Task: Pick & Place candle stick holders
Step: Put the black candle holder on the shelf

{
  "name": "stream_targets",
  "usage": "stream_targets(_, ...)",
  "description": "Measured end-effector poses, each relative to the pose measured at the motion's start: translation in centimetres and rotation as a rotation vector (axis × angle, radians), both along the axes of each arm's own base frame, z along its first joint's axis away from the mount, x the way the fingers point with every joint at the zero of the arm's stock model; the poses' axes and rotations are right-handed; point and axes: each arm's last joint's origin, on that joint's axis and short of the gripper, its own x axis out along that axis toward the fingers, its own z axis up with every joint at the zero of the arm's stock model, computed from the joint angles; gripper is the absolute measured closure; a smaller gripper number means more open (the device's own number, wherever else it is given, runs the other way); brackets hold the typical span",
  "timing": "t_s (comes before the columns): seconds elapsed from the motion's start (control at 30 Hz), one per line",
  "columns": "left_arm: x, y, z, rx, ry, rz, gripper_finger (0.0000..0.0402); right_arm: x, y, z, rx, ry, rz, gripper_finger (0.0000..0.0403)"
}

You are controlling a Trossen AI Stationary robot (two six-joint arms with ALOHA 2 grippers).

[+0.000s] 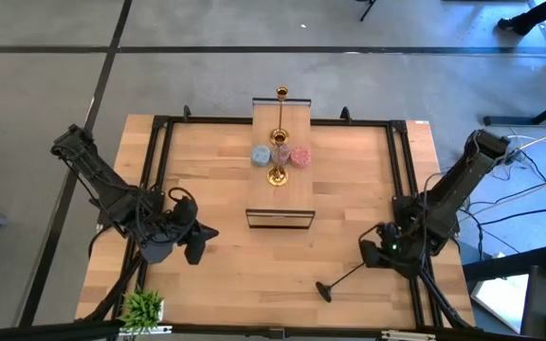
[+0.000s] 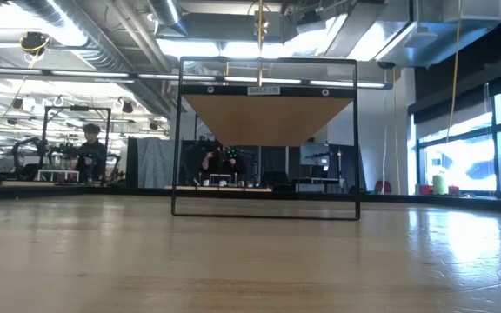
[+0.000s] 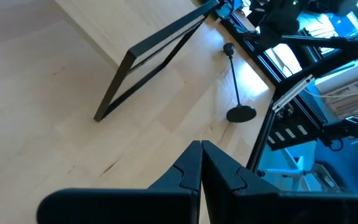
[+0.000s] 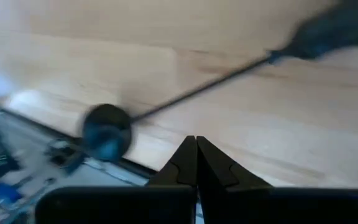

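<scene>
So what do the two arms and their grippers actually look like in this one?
Both arms are dark, jointed and slim. The left arm has black cables trailing near its base. The right arm shows a small green light low down. The left gripper and right gripper each have two black, wedge-shaped fingers tapering to a point.

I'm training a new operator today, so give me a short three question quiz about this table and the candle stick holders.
1. True or false: the black candle stick holder lies flat on the table.
2. Which hand is nearer to it: A, the left hand, or B, the right hand?
3. Fill in: the pink cup and blue cup flank a ____ holder on the wooden plank.

Key: 1 true; 2 B; 3 gold. Both hands are shut and empty.
</scene>
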Motion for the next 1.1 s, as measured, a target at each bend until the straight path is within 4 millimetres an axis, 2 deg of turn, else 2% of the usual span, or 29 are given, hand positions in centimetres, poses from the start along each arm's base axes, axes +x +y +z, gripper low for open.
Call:
stream_targets(0.13, 0.0, 0.0, 0.0, -0.001, -0.002, 0.001, 0.04, 0.5, 0.3, 0.9, 0.065, -0.11, 0.003, 0.0403)
stream_targets(0.33, 0.0, 0.0, 0.0, 0.014, -0.007, 0.007, 0.04, 0.3, 1.8, 1.6, 0.165, -0.185, 0.07, 0.0403)
stream_targets(0.57, 0.0, 0.1, 0.0, 0.038, -0.016, 0.016, 0.04, 0.1, 2.6, 1.0, 0.228, -0.083, 0.143, 0.039)
stream_targets(0.7, 0.2, -0.1, -0.2, 0.057, -0.008, 0.017, 0.04, 0.4, 2.9, 0.3, 0.202, -0.064, 0.156, 0.0372)
stream_targets(0.87, 0.7, -0.6, -0.9, 0.075, 0.017, 0.014, 0.04, 1.2, 3.3, -0.6, 0.185, -0.054, 0.136, 0.0325)
stream_targets(1.1, 1.3, -1.1, -1.5, 0.064, 0.038, 0.0, 0.04, 2.7, 3.5, -2.4, 0.152, 0.006, 0.07, 0.0206)
